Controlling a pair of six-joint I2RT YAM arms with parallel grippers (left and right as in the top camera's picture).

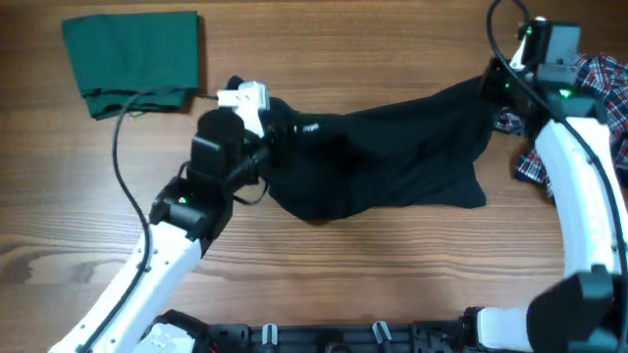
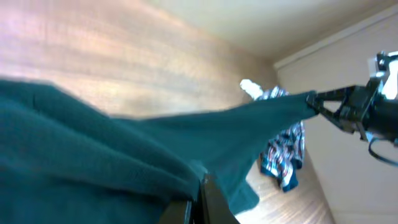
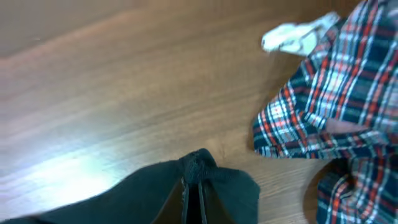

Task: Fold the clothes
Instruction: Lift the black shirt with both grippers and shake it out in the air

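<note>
The black polo shirt [image 1: 392, 147] hangs stretched between my two grippers over the middle of the table, its lower part sagging onto the wood. My left gripper [image 1: 273, 137] is shut on its left end; in the left wrist view the cloth [image 2: 93, 162] looks teal and drapes over the fingers [image 2: 202, 202]. My right gripper [image 1: 496, 83] is shut on the shirt's right corner, which bunches at the fingertips [image 3: 198, 177] in the right wrist view, with black cloth [image 3: 124, 199] trailing left. A small white logo is visible beside my left gripper; the collar is not clearly visible.
A folded green garment [image 1: 132, 61] lies at the back left. A red-white-blue plaid shirt [image 1: 579, 108] is heaped at the right edge, also in the right wrist view [image 3: 336, 106], with a small white piece [image 3: 292, 38] beside it. The table [image 1: 343, 265] is wood.
</note>
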